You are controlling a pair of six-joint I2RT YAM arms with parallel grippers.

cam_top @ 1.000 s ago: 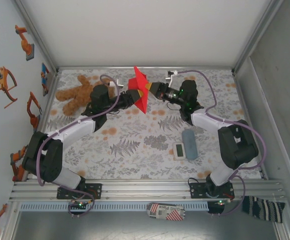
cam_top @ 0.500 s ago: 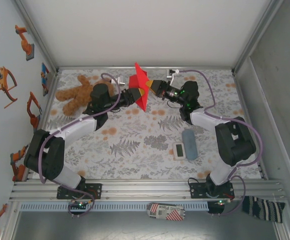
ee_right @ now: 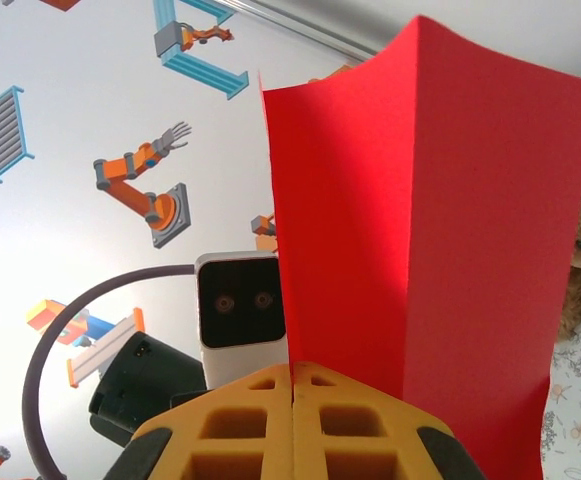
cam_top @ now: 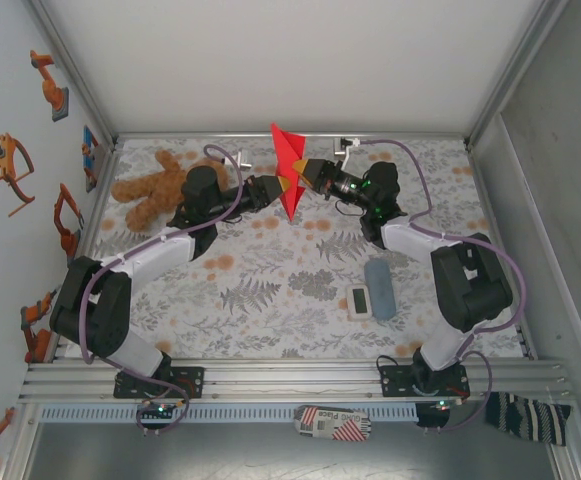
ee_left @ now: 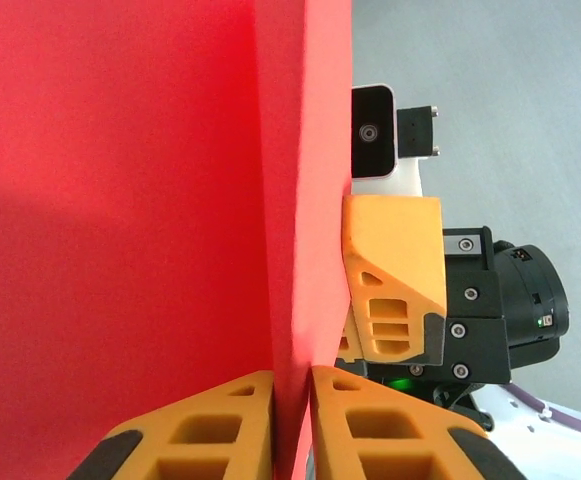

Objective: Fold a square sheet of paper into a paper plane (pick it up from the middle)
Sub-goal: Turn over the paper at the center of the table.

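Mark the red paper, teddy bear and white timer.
red paper (cam_top: 287, 152), top external view, upper flap.
teddy bear (cam_top: 155, 187), top external view, belly.
white timer (cam_top: 360, 300), top external view, face.

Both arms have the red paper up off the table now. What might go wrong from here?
1. The left tool and right tool both pinch the red paper in mid-air, close together; pulling apart may tear it.
2. In the right wrist view the paper bows rather than lying flat, so a crease may land crooked.
3. Either thin pinch could slip, dropping it onto the table.
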